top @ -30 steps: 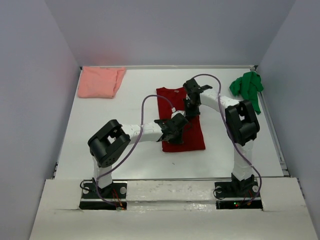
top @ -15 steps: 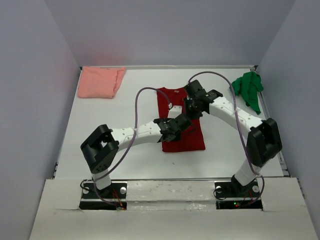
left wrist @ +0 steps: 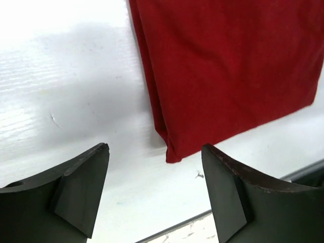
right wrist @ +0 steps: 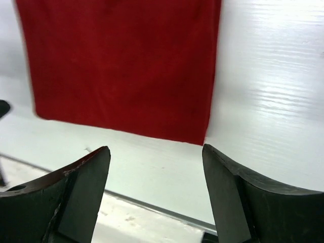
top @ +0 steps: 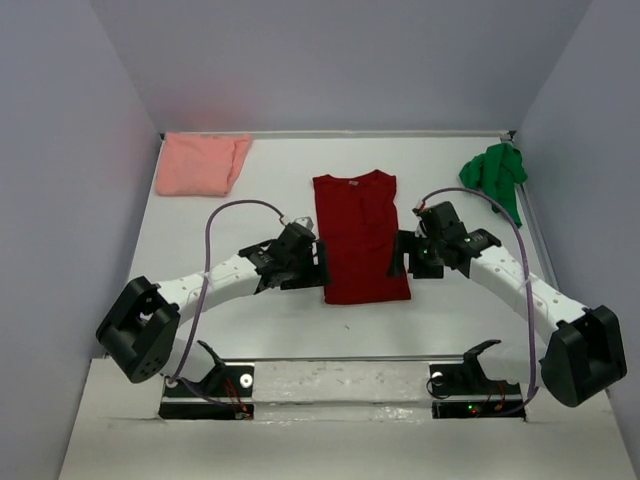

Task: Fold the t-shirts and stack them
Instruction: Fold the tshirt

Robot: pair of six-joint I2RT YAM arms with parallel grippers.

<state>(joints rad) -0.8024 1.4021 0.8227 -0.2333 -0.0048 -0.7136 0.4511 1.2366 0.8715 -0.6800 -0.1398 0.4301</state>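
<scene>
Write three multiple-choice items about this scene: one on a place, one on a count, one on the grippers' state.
1. Where does the pink t-shirt lie? A) far left corner B) centre C) near right edge
2. How many t-shirts are on the table? A) two B) three C) four
3. How do the left gripper and the right gripper stand? A) both open, empty B) both shut on cloth C) one open, one shut
Key: 1 A, the top view shows it at the far left corner; 2 B, pink, the dark red t-shirt and the green t-shirt; 3 A, both wrist views show jaws spread, gripping nothing.
</scene>
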